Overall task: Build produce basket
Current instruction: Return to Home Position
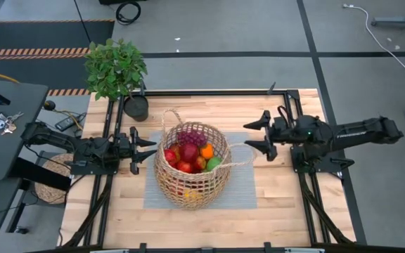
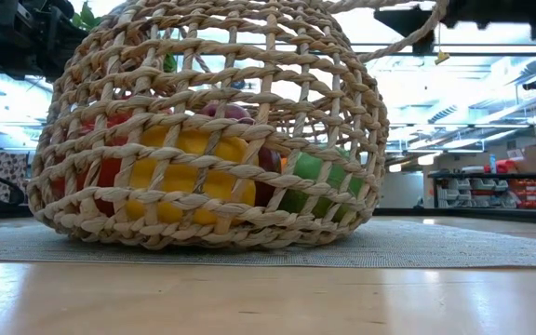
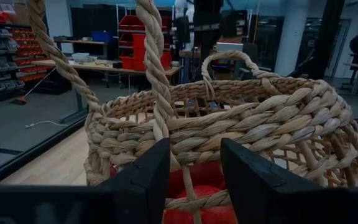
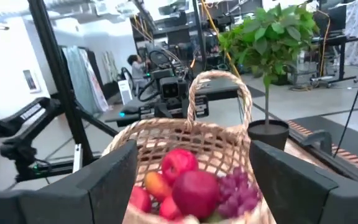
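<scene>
Two grippers, one basket, load looks complete.

Nearest the front edge: bare wooden table (image 1: 294, 211), then grey mat (image 1: 241, 193). Wicker basket (image 1: 213, 184) stands upright mid-mat, at table centre. Inside: red apples (image 1: 188, 151), an orange (image 1: 207, 150), a green piece (image 1: 214, 164), and purple grapes (image 1: 192, 133) at the far side. The low view adds a yellow piece (image 2: 194, 181) low against the near wall. No produce seen loose on the table.

Left gripper (image 1: 146, 150) sits just beside the basket's left wall, fingers spread, nothing between them. Its wrist view has a loop handle (image 3: 157, 93) rising right in front of the finger gap. Right gripper (image 1: 248, 136) is near the right side, fingers wide apart, empty. The other handle (image 1: 241, 156) droops outward toward it.

Far edge: potted plant (image 1: 116, 67), apart from the basket.

Judgement: this is the homing step. It is best done by drawing each arm straight back from the basket before any swing or fold, fingers left apart. The left arm is the one to watch, since a handle strand caught on a finger would drag or tip the basket. Go slow and leave mat and basket undisturbed.
</scene>
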